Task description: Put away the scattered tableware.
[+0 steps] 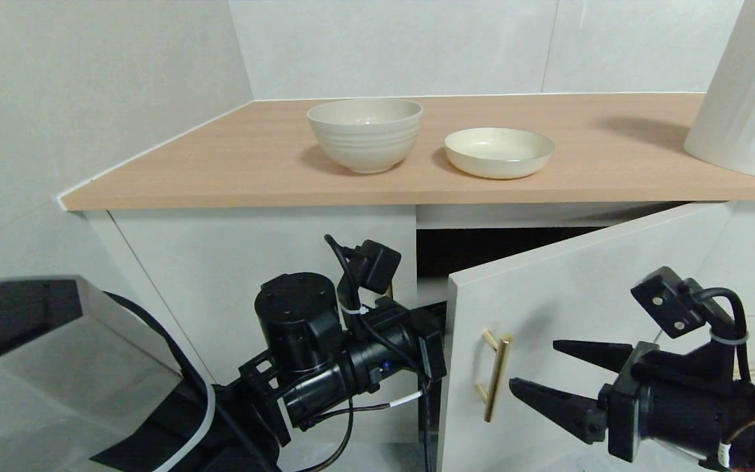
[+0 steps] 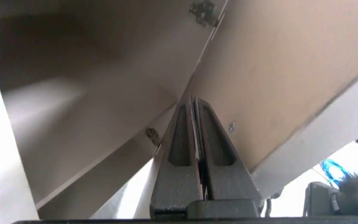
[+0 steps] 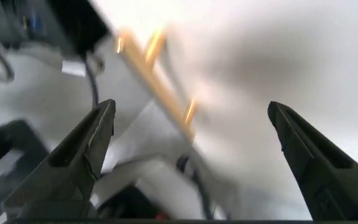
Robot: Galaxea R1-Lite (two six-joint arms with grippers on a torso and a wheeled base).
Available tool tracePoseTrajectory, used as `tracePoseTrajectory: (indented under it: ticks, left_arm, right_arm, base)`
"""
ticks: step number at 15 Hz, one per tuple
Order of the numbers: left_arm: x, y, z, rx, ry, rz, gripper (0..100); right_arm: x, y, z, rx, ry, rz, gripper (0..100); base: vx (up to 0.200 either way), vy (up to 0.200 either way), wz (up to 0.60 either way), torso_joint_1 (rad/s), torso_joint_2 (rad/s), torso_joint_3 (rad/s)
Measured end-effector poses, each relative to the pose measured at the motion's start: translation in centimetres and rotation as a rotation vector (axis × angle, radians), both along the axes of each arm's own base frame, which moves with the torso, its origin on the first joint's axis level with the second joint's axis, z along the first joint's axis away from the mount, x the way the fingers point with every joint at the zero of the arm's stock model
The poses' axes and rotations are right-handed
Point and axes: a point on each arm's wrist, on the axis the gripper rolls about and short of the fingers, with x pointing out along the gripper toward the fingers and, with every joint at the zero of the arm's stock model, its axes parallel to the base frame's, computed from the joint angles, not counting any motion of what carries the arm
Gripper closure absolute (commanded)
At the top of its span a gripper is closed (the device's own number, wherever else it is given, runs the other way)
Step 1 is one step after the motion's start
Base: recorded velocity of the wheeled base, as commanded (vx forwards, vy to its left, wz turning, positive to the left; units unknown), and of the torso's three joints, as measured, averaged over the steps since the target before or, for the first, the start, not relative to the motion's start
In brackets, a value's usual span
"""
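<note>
The task is only getting under way: nothing is sitting in storage yet, as far as can be seen. The deep bowl [image 1: 365, 134] is standing upright on the worktop [image 1: 220, 174] in the upper middle of the head view. The shallow plate [image 1: 499, 152] is lying just beside it to the right, close but apart. Both are resting untouched, well above the two arms in the lower half of the frame. What is being dealt with now looks like the cupboard below. Its door [image 1: 567, 282] is standing partly open at the centre right, showing a dark gap under the worktop edge. The left tool [image 2: 193, 106] is reaching in behind the door's free edge with its fingers pressed together and pinching nothing. The left wrist view is showing the door's inner face and a hinge beyond it. The right tool [image 1: 536, 366] is hovering at the lower right with its fingers spread wide, facing the brass handle [image 1: 495, 383] and not touching it. By my reading, the door is wanting more swing before anything goes in. Both dishes then need lifting down and placing inside, so nearly all the work is remaining. A tall white ribbed object [image 1: 744, 98] is standing at the upper right edge.
</note>
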Motion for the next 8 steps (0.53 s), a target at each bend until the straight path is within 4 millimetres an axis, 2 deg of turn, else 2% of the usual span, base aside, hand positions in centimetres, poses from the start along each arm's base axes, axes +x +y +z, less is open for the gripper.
tracePoseTrajectory:
  ticks: [2, 4, 8]
  left_arm:
    - [0.3, -0.3, 0.9, 0.015, 0.011, -0.003, 100]
    - [0.0, -0.2, 1.3, 0.021, 0.011, -0.012, 100]
    - [-0.8, -0.5, 1.3, 0.028, 0.018, -0.037, 100]
  right_arm:
    - [-1.6, -0.9, 0.4, -0.005, 0.083, 0.056, 0]
    - [-3.7, -2.1, 0.7, 0.009, 0.200, 0.184, 0]
    - [-4.7, -2.8, 1.9, 0.054, 0.163, 0.209, 0]
  base:
    - [0.000, 0.000, 0.00, 0.000, 0.00, 0.000]
    - [0.000, 0.000, 0.00, 0.000, 0.00, 0.000]
    - [0.000, 0.000, 0.00, 0.000, 0.00, 0.000]
